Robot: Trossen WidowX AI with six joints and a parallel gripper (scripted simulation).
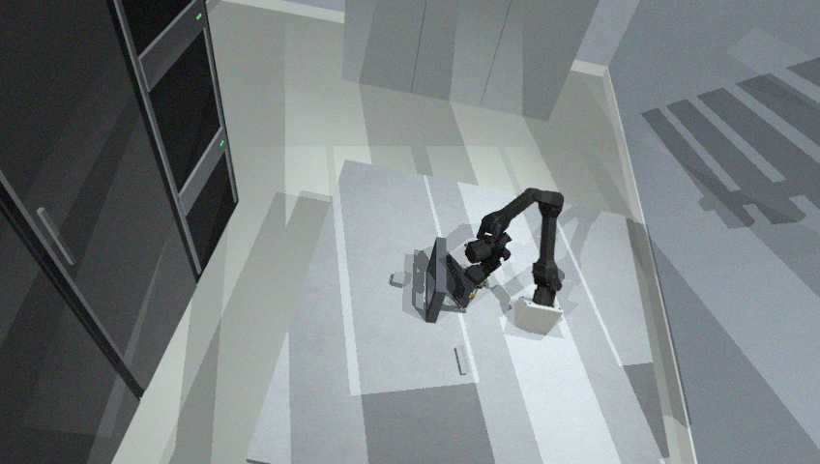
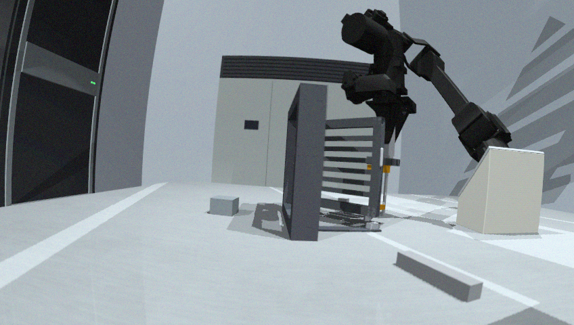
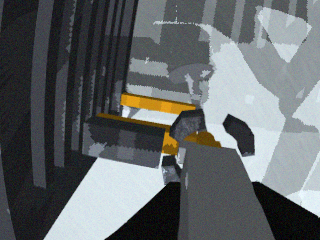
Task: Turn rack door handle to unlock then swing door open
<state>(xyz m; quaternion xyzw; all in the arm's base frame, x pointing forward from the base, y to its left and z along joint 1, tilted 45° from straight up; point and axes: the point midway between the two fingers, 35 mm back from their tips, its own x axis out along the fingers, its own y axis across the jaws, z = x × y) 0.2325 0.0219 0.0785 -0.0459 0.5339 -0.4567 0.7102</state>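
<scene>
The dark rack frame (image 1: pixel 440 265) (image 2: pixel 308 160) stands upright on the table. Its slatted door (image 1: pixel 454 276) (image 2: pixel 377 141) (image 3: pixel 40 100) is unlatched and stands partway open, swung out towards the arm's base; the exact angle is hard to tell. The upright grey handle (image 2: pixel 390 151) (image 3: pixel 212 205) stands at the door's free edge, with orange brackets (image 2: pixel 382 206) (image 3: pixel 159 103) beside it. My gripper (image 2: pixel 389 141) (image 3: pixel 214 192) points down and is shut on the top of the handle. In the top view its fingers are mostly hidden by its own body.
The beige arm base (image 1: pixel 538 317) (image 2: pixel 511 193) stands to the right of the rack. A small grey block (image 1: pixel 396 279) (image 2: pixel 224 205) lies to the left of the frame. A long grey bar (image 1: pixel 460 361) (image 2: pixel 438 275) lies nearer the exterior camera. Shadows cross the table.
</scene>
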